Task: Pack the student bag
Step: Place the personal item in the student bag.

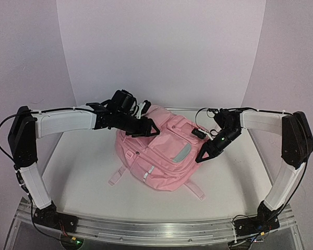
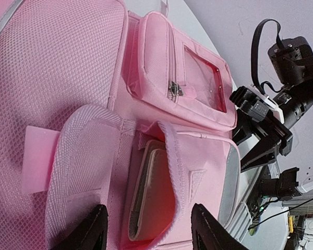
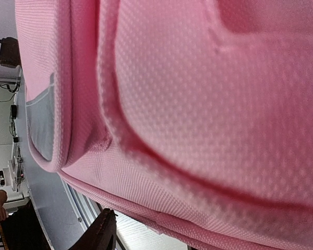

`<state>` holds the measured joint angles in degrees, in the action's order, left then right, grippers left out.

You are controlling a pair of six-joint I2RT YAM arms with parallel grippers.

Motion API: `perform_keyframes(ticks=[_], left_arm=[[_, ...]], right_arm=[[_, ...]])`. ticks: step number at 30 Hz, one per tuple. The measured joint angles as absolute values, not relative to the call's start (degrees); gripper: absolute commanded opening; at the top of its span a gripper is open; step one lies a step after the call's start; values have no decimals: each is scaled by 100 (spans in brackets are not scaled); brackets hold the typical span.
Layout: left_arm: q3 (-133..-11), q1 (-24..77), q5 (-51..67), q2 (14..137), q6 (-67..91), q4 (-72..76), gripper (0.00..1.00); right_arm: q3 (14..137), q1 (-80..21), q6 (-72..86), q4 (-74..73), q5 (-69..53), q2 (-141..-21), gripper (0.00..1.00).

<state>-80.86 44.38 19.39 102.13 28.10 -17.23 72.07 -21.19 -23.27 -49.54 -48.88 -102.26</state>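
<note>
Student bag [image 1: 161, 156] lies mid-tabletop [image 1: 78, 172]. Two straps [image 1: 116, 177] trail out from under it toward the near edge. Left hand [image 1: 146, 128] is over the bag's far-left end, right hand [image 1: 202, 155] at its right side. Open pocket [image 2: 198, 172] sits directly below the left hand with a flat item [image 2: 154, 198] standing inside. Zipped pocket [image 2: 182, 78] lies just beside the open one.

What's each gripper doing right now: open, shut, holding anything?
Left gripper: open, fingers apart over the student bag, holding nothing.
Right gripper: against the bag's side; cannot tell if open or shut.
</note>
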Motion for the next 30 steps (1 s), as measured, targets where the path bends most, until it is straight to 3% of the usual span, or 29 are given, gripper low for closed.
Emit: perform_keyframes(ticks=[4, 12, 15, 22, 24, 25, 28, 30], left_arm=[[-8088, 4429, 2077, 10213, 2806, -1663, 60], [-8322, 4431, 2429, 10472, 2810, -1632, 56], [-8418, 4476, 2612, 10701, 2796, -1596, 48], [-8607, 4677, 3003, 11000, 2612, -1647, 16], [-8613, 4676, 3033, 11000, 2591, -1640, 14], [-8613, 4675, 3031, 11000, 2578, -1642, 17], [-8639, 4690, 2847, 11000, 2546, -1735, 42], [-8729, 4739, 2486, 10999, 2634, -1965, 52]], right_arm=[[7207, -2119, -2327, -4952, -4890, -10226, 46], [7207, -2119, -2324, -4947, -4890, -10226, 46], [7207, -2119, -2321, -4942, -4892, -10226, 46], [7208, -2118, -2237, -4923, -4861, -10226, 46], [7212, -2115, -2215, -4923, -4825, -10226, 46], [7223, -2115, -2206, -4925, -4817, -10227, 46], [7246, -2119, -2185, -4925, -4801, -10230, 46], [7250, -2121, -2175, -4925, -4793, -10230, 46]])
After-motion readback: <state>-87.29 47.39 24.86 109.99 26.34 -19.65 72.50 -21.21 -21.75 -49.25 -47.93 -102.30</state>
